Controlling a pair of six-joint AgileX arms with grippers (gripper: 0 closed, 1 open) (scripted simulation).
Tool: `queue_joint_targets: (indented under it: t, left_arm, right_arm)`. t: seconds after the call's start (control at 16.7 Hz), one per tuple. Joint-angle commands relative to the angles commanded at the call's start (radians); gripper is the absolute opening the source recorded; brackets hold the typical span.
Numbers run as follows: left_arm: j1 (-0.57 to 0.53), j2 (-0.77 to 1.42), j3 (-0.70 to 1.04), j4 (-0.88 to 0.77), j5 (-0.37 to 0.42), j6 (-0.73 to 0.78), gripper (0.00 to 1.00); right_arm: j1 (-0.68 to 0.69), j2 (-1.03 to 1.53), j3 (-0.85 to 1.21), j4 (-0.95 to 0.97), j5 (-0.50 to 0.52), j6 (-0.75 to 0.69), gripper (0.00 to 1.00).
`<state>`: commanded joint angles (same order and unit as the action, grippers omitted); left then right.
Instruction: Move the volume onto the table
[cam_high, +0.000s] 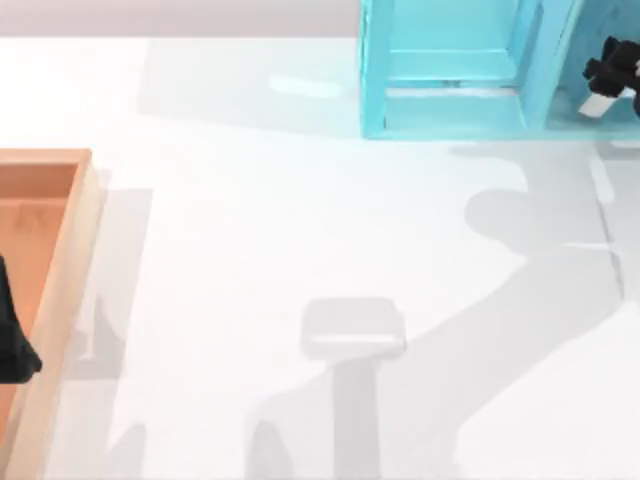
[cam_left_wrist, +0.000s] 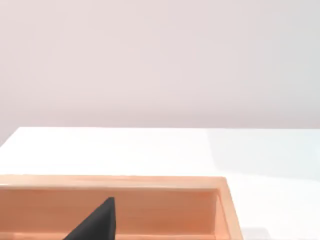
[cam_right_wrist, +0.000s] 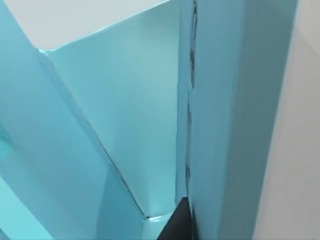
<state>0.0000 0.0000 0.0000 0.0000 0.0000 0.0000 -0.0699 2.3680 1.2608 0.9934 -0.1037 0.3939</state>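
So in the top view the right hand (cam_high: 612, 75) is sitting way up in the upper right of the frame, poking into the right-hand compartment of the light-blue shelf unit (cam_high: 450, 70), which is standing along the far edge of the white desk (cam_high: 300, 220). I honestly can't tell whether that hand is open or closed, it's just a dark blob with a bit of white under it from up here. In the right wrist view one dark fingertip (cam_right_wrist: 177, 225) is showing at the bottom, right up against a tall teal-blue slab that could be the volume (cam_right_wrist: 225, 125) standing upright, with the paler shelf panels leaning off to the left behind it; I can't say for sure where the book's cover ends and the shelf wall begins. The left hand (cam_high: 12, 340) is hanging at the left edge of the top view over the orange wooden tray (cam_high: 70, 260), and again no telling whether it's open or closed. The left wrist view is looking across the tray's far rim with one dark finger (cam_left_wrist: 97, 222) sticking up at the bottom, and the desk is stretching out pale behind it.
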Motion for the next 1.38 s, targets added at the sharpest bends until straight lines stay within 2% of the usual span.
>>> queue_joint_targets:
  t: [0.36, 0.6, 1.38]
  left_arm:
    - [0.0, 0.0, 0.0, 0.0, 0.0, 0.0, 1.0]
    - [0.0, 0.0, 0.0, 0.0, 0.0, 0.0, 1.0]
    - [0.0, 0.0, 0.0, 0.0, 0.0, 0.0, 1.0]
  right_arm:
    - [0.006, 0.005, -0.008, -0.002, -0.001, 0.006, 0.0]
    - [0.001, -0.099, -0.056, -0.062, -0.003, 0.009, 0.0]
    - [-0.026, -1.052, -0.467, -0.569, -0.038, 0.003, 0.0]
